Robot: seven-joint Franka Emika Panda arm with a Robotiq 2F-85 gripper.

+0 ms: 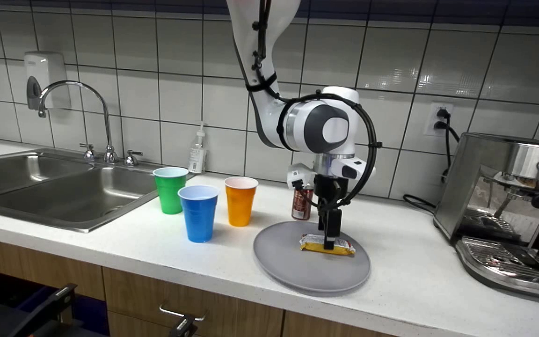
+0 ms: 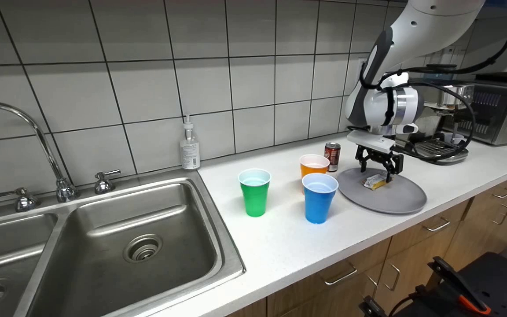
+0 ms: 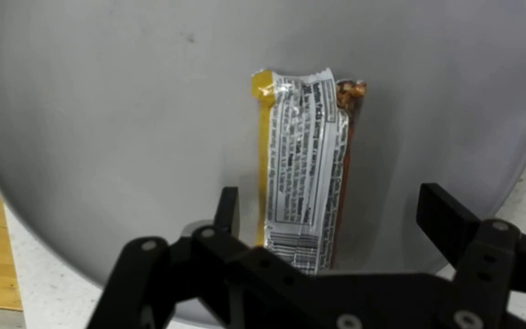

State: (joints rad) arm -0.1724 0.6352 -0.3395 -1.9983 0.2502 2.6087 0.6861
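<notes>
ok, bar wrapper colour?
The wrapper is white with dark print, yellow and brown sides; best in the wrist view.

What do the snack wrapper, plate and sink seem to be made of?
Snack wrapper: thin glossy film, likely plastic; crinkled end, bright glints.
Plate: matte, ceramic or hard plastic, can't tell; smooth grey face, soft sheen.
Sink: satin metal, probably stainless steel; blurred streaky highlights.

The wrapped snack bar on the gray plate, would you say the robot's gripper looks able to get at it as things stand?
Very likely yes: the gripper stands open, its jaws on either side of the wrapped snack bar, with nothing visible between them and it.
</notes>
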